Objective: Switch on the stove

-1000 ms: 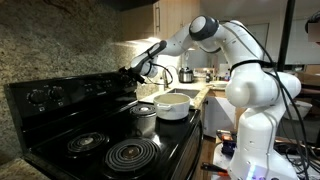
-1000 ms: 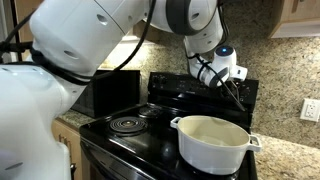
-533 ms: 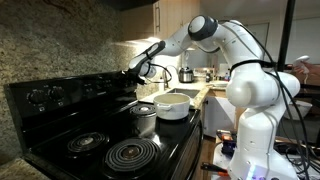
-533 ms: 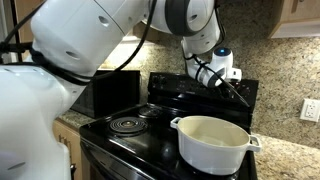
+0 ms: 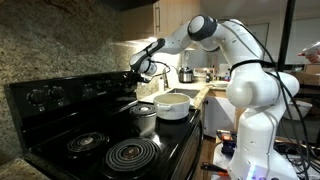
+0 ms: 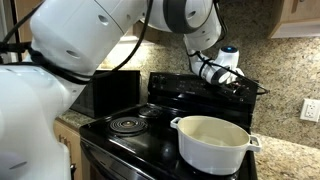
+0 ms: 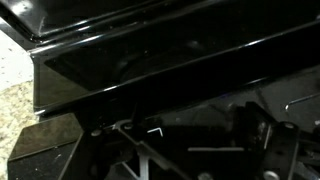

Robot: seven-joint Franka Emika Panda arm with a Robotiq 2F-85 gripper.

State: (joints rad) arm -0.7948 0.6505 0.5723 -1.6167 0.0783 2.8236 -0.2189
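Note:
The glossy black stove (image 5: 62,122) has spiral coil burners (image 5: 132,153) and a raised back panel (image 5: 75,90) with round knobs (image 5: 41,97). It also shows in an exterior view (image 6: 160,116). My gripper (image 5: 134,72) is right at the far end of the back panel, and in an exterior view (image 6: 248,87) its dark fingers lie across the panel's top right end. The wrist view is filled with the black panel (image 7: 180,50) from very close. My fingers are lost in the dark there, but they are open, though I cannot tell whether they are on a knob.
A white pot (image 5: 173,105) (image 6: 212,141) stands on a front burner. A granite backsplash (image 5: 60,45) rises behind the stove. A counter with kitchenware (image 5: 186,75) lies beyond, and a black appliance (image 6: 112,92) stands beside the stove.
My gripper has come down a little at the panel's top right end. The pot and the stove have not moved.

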